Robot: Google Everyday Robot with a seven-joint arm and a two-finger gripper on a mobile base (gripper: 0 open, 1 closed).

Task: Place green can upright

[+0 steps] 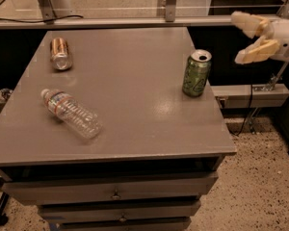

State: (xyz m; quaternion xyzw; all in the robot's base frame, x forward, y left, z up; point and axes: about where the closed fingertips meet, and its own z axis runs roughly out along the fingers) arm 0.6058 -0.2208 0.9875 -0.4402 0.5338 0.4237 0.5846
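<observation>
The green can stands upright near the right edge of the grey table, its silver top with the opening facing up. My gripper is off the table's right side, up and to the right of the can and apart from it. Its two cream fingers are spread open and hold nothing.
A copper-orange can lies on its side at the table's back left. A clear plastic bottle lies on its side at the left front. Drawers are below the tabletop. A rail runs behind the table.
</observation>
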